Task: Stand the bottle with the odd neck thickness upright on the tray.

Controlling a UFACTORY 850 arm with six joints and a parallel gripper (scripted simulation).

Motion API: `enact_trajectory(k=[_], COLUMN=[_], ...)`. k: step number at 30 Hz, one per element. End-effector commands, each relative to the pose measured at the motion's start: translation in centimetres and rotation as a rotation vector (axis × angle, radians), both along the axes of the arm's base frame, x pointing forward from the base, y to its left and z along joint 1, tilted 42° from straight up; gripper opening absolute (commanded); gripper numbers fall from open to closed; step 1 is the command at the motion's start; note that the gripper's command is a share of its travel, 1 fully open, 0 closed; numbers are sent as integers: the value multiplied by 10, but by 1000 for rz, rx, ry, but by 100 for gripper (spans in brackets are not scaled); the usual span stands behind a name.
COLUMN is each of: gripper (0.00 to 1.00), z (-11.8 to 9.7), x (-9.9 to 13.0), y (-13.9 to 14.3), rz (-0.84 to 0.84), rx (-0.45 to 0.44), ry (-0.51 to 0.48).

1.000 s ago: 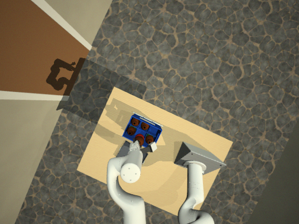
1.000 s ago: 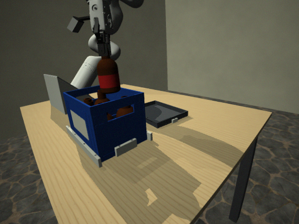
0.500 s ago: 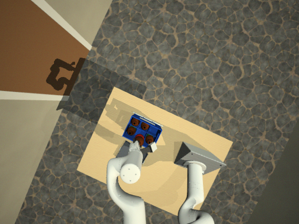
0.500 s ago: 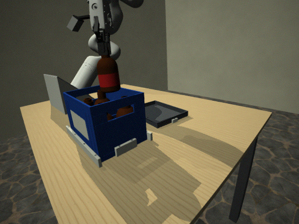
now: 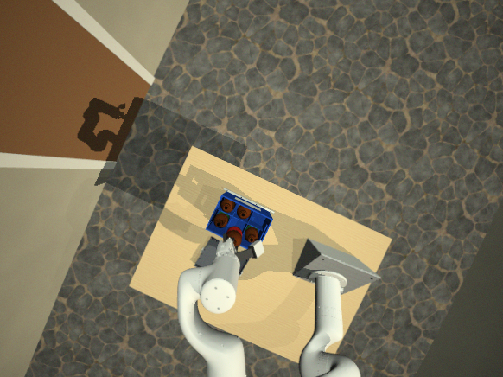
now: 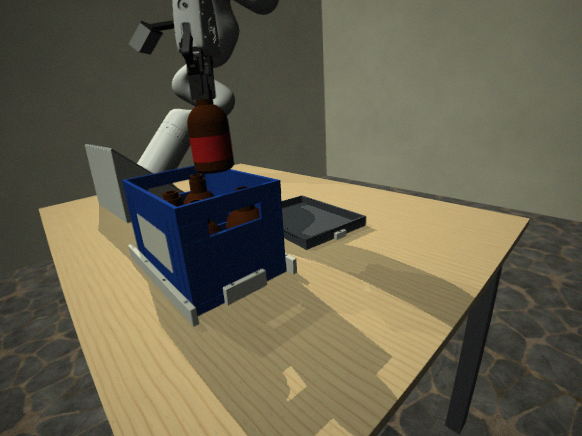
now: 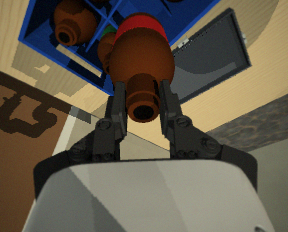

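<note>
Toward the left edge of the desk (image 5: 259, 298) (image 6: 325, 370) (image 7: 262, 82), in the exterior view, stands a grey wedge-shaped bracket (image 5: 346, 264) (image 6: 102, 180). Right of it comes the blue crate (image 5: 269, 222) (image 6: 200, 255) (image 7: 37, 40), four brown bottles (image 5: 243, 213) (image 6: 198, 195) (image 7: 75, 22) standing inside. Above it hangs the red-labelled bottle (image 6: 208, 120) (image 7: 142, 62), its neck gripped between the fingers (image 5: 232, 241) (image 6: 203, 95). Its long axis runs down from them, base lowest and leaning slightly right. Farther right, toward the desk's far edge, lies the dark tray (image 5: 207, 252) (image 6: 325, 220) (image 7: 215, 65), beside the crate and lower than the bottle's base.

The next move turns on that sideways offset: if this neck is the odd one, I'd carry the bottle over the crate wall, then straighten it before lowering. Whether it is odd, I cannot tell; a low crossing could catch the rim.
</note>
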State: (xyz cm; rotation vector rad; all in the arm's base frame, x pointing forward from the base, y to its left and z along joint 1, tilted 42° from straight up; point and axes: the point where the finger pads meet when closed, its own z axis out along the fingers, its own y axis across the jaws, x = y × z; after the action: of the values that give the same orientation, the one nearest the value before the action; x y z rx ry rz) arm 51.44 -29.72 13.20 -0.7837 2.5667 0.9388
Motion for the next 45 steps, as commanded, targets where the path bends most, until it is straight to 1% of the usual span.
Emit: enact_trajectory(k=[1, 45], gripper=[0, 0], z=[2, 5], x=[0, 1], y=[-2, 1], rz=[-1, -1], rx=[-1, -1], ry=[-1, -1])
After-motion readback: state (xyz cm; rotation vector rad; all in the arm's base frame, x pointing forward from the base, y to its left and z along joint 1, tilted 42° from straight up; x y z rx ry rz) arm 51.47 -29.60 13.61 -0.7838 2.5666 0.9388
